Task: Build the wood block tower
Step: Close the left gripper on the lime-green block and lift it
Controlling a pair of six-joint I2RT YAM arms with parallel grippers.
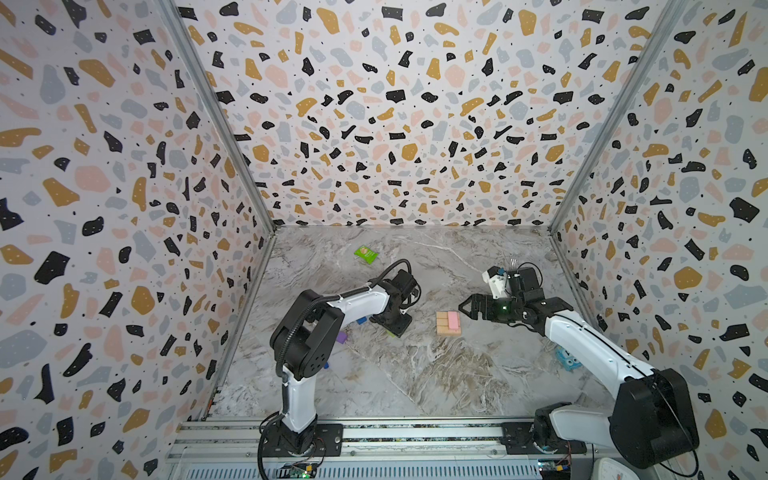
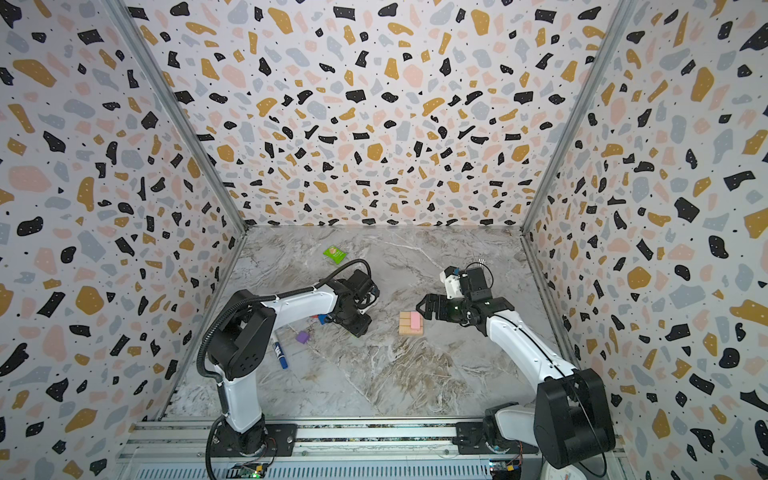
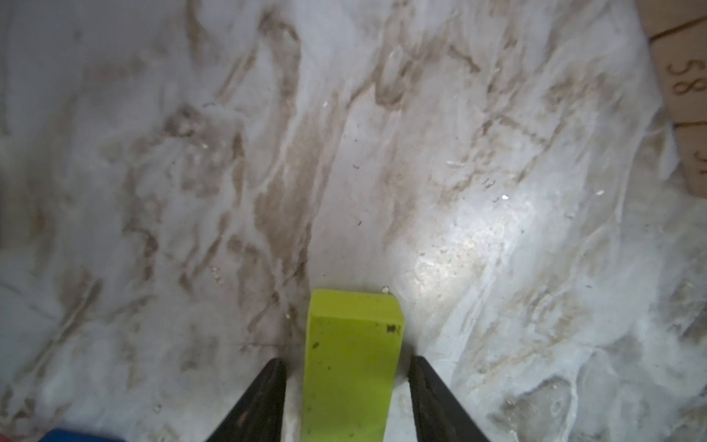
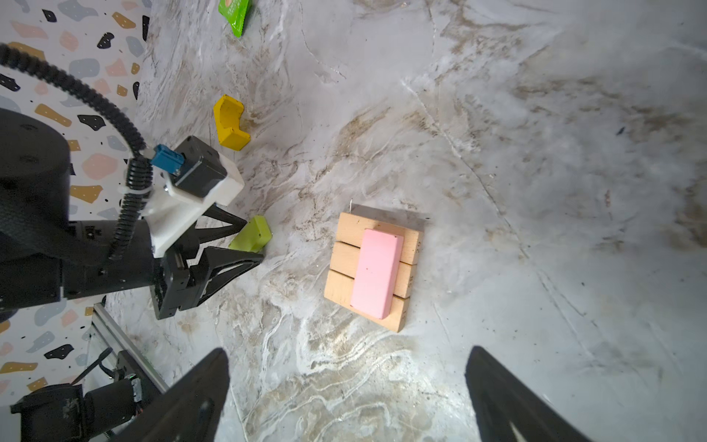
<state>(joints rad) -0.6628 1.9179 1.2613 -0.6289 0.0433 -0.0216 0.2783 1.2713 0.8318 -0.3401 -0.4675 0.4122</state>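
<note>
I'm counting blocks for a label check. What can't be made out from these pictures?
- Lime bar: near end cut off by the left wrist view's bottom edge; in both top views the left tool hides nearly all.
- Blue thing: only a corner at the left wrist view's edge; unidentifiable.
- Light blue item: in a top view, partly behind the right arm; too small to name.
</note>
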